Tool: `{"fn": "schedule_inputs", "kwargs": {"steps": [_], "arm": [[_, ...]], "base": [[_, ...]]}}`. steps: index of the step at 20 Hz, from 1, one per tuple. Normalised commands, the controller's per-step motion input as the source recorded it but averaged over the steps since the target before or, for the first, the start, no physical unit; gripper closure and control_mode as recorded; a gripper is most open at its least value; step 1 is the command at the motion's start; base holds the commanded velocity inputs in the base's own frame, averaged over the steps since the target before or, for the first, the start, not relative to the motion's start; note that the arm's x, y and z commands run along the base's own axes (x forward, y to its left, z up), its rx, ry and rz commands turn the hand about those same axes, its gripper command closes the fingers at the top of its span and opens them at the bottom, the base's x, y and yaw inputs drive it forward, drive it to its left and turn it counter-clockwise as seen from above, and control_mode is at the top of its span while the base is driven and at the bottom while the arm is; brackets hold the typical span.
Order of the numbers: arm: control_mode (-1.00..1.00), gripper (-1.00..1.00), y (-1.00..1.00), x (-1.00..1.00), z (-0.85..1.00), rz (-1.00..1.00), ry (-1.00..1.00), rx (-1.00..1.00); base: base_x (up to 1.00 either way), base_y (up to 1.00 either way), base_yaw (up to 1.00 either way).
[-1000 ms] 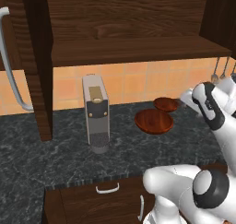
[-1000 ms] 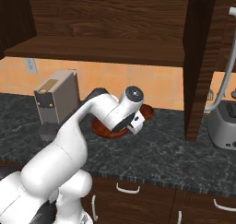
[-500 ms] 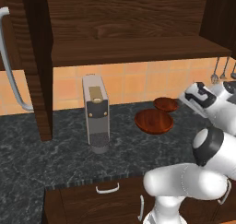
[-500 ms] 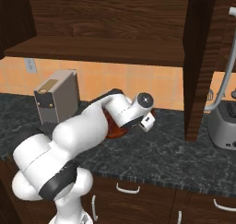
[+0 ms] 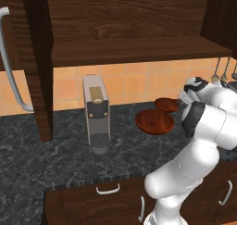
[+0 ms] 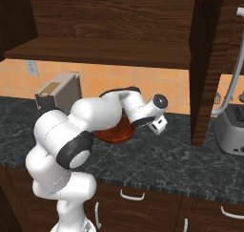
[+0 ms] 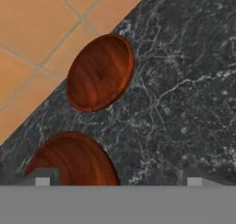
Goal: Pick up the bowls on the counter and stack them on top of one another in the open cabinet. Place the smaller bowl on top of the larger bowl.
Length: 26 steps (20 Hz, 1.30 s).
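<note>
Bowls are sitting side by side on the surface (image 5: 55,150), and you are looking at them with nothing lifted yet. Take the larger bowl (image 5: 154,121) as your landmark: the smaller bowl (image 5: 166,104) is lying just beyond it, nearer the orange tiled wall (image 5: 134,83), with a thin strip of dark stone between the two rims. The grey coffee machine (image 5: 96,113) is standing well to the left of the larger bowl, and the open cabinet (image 5: 134,50) shelf is hanging above and behind it.

Your end effector (image 6: 159,124) is hovering above the surface just to the right of the larger bowl, apart from both bowls and touching neither. In the hand view the smaller bowl (image 7: 100,72) is lying ahead along the line of sight, while the larger bowl (image 7: 76,159) is sitting at the near edge, closer to one fingertip (image 7: 42,181) than to the other. So, judging from that, the larger bowl is the nearer target and is lying slightly off to one side of your approach line rather than centred between the tips. Both bowls are round, so no long axis is constraining your wrist angle.

The tips are showing well apart with nothing between them, so the end effector is looking spread and empty.

Since the larger bowl needs to go in the cabinet first, you are probably needing a short sideways correction toward its rim before descending.
</note>
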Motion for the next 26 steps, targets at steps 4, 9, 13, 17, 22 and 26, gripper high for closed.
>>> {"fn": "schedule_inputs", "kwargs": {"steps": [4, 9, 13, 17, 22, 26], "arm": [[-1.00, -1.00, 0.00, 0.40, -0.45, -0.06, 0.06, 0.00], [-1.00, -1.00, 0.00, 0.61, -0.39, -0.07, 0.02, 0.00], [-1.00, -1.00, 0.00, 0.68, -0.29, -0.07, 0.01, 0.00], [-1.00, -1.00, 0.00, 0.62, -0.36, -0.06, 0.06, 0.00], [-1.00, -1.00, -0.08, 0.60, -0.27, -0.04, 0.17, 0.03], [-1.00, -1.00, -0.11, 0.56, -0.16, -0.04, 0.05, 0.00]], "base": [[0.00, 0.00, 0.00], [0.00, 0.00, 0.00], [0.00, 0.00, 0.00], [0.00, 0.00, 0.00], [0.00, 0.00, 0.00], [0.00, 0.00, 0.00]]}}
